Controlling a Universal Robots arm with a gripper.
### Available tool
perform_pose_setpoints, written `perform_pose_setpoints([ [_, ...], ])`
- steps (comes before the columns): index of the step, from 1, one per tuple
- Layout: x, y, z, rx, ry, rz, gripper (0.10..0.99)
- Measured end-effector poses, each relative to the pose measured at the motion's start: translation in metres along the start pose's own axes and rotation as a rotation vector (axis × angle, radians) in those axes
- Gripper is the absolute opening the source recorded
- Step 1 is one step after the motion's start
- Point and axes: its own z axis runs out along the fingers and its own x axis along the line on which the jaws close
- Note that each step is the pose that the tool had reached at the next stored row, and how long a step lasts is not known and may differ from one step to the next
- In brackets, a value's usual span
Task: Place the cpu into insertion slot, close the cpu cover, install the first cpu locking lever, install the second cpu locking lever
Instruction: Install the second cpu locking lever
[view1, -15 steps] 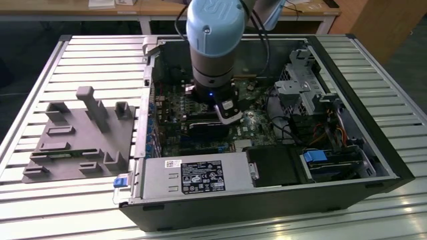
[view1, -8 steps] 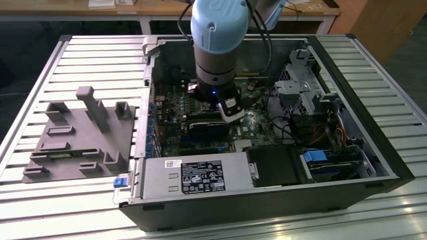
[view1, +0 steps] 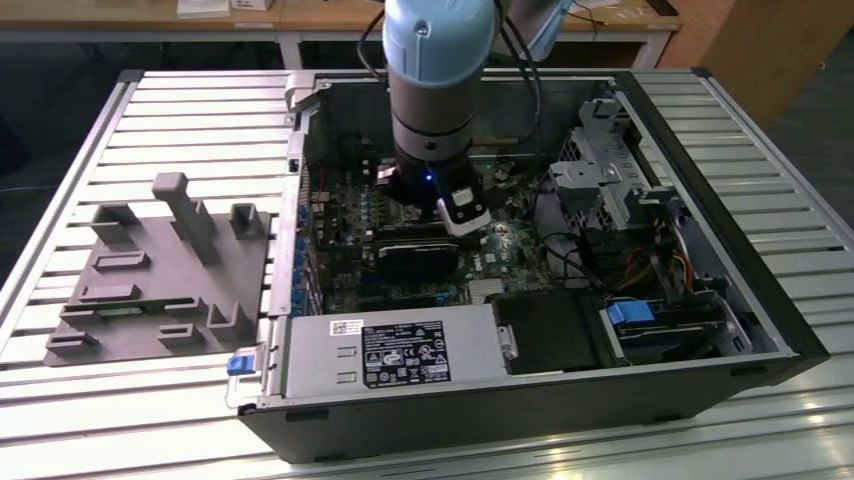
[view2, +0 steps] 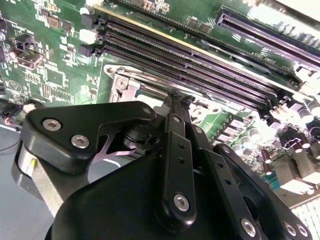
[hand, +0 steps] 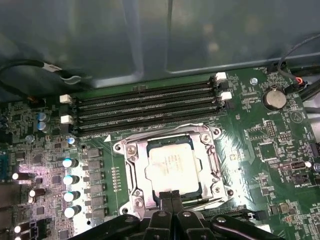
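first wrist view: cpu (hand: 172, 164) seated in insertion slot (hand: 131, 170), cpu cover (hand: 209, 150) down around it; gripper (hand: 172, 198) fingers pressed together at slot's edge, nothing held. risk judged: fingertips slipped onto chip, scratching it.

The open computer case (view1: 641, 110) walls in the green circuit board (hand: 260, 130) on all sides, so the way in is from above. In the first wrist view the gripper (hand: 172, 196) sits with jaws closed at the edge of the insertion slot (hand: 131, 150), where the cpu (hand: 172, 164) lies flat and low. Four memory slots (hand: 145, 105) run just beside the socket; upright capacitors (hand: 70, 179) crowd another side. In the exterior view, the drive cage (view1: 607, 185), loose cables (view1: 587, 262) and power supply box (view1: 387, 355) hem the board.
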Motion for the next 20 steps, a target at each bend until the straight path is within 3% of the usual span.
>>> perform_pose_setpoints([
  [4,-0.0021,0.0041,0.0012,0.012,-0.0021,0.000,0.102],
  [12,0.0004,0.0213,0.0059,0.037,-0.0065,-0.002,0.102],
  [16,0.0002,0.0268,0.0075,0.045,-0.0078,-0.003,0.102],
  [20,0.0007,0.0300,0.0081,0.046,-0.0081,-0.003,0.102],
])
